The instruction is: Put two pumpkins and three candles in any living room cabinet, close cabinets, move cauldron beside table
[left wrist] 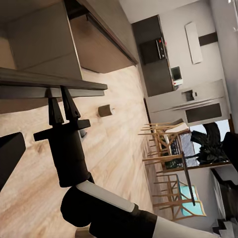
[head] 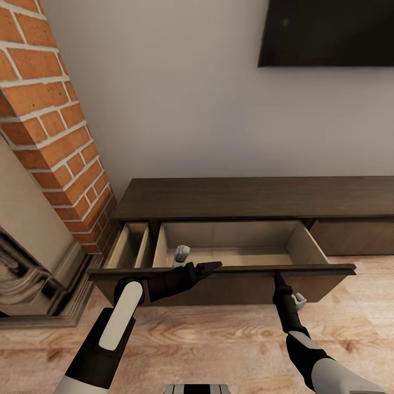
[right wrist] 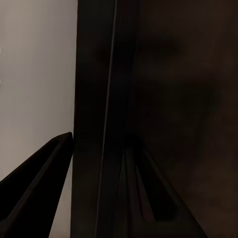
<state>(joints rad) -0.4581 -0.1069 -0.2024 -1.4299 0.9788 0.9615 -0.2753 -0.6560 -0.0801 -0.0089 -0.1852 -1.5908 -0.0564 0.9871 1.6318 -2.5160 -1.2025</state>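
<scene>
Straddling the drawer front's top edge, the right gripper (head: 280,278) had one finger on each side of the panel on the cabinet (head: 257,198), whose wide drawer (head: 235,243) stood pulled out. The left gripper (head: 210,267) lay over the same edge, its opening unclear. Brick fireplace (head: 52,137) stood left, a dark screen (head: 328,33) hung above.

The right gripper (left wrist: 61,105) straddles the cabinet (left wrist: 44,83) drawer front's edge, a candle (left wrist: 105,110) on the floor beyond.
</scene>
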